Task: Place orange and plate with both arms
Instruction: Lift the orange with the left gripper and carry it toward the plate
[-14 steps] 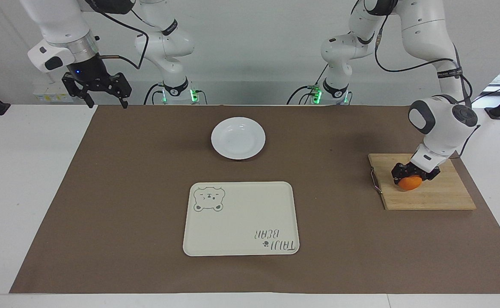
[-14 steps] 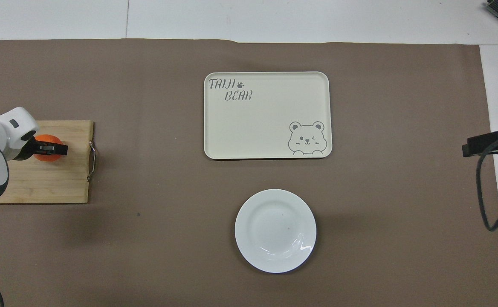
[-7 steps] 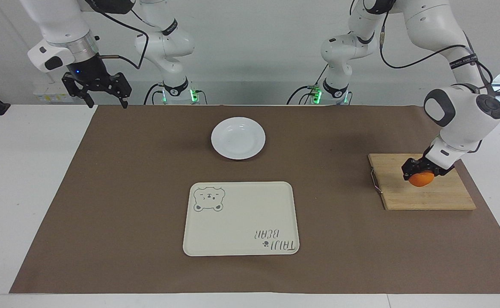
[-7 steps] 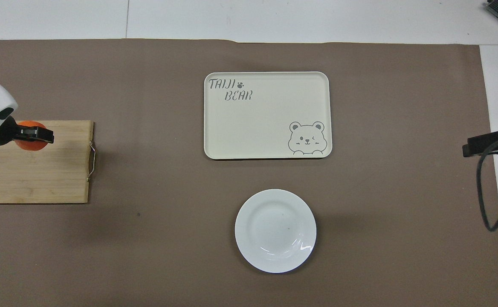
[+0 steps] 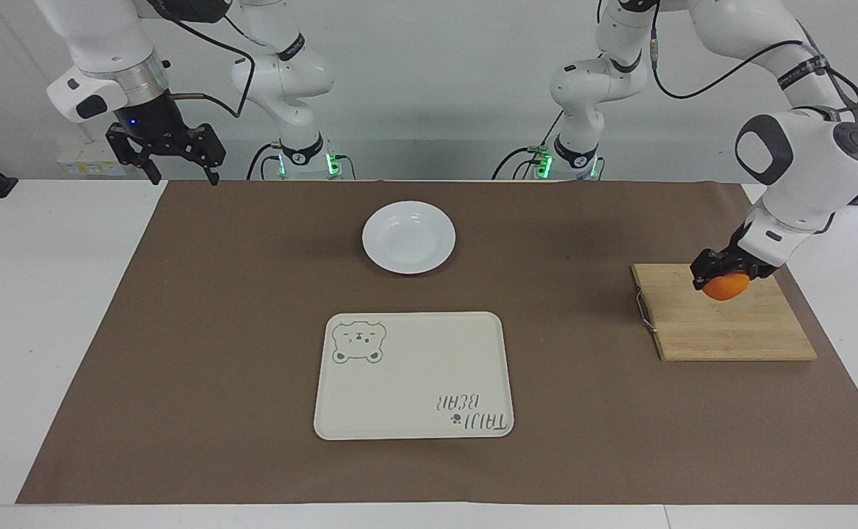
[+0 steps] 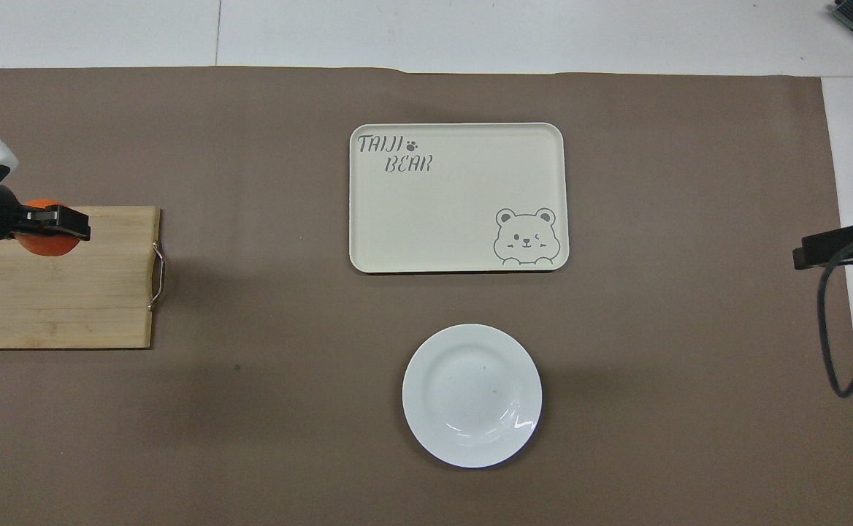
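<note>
Overhead, left gripper [image 5: 723, 278] jaws pinching orange [image 5: 725, 286]; right gripper [image 5: 177, 170] jaws spread.

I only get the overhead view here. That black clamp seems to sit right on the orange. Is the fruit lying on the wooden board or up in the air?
Observer: In the facing view the left gripper is shut on the orange and holds it up over the cutting board. It does not look to be resting on the wood.
Operator: And the black bit at the edge of my picture, what is that?
Observer: That is the right gripper. It is open and hangs high over the edge of the brown mat, at the right arm's end of the table. That arm is waiting.
</note>
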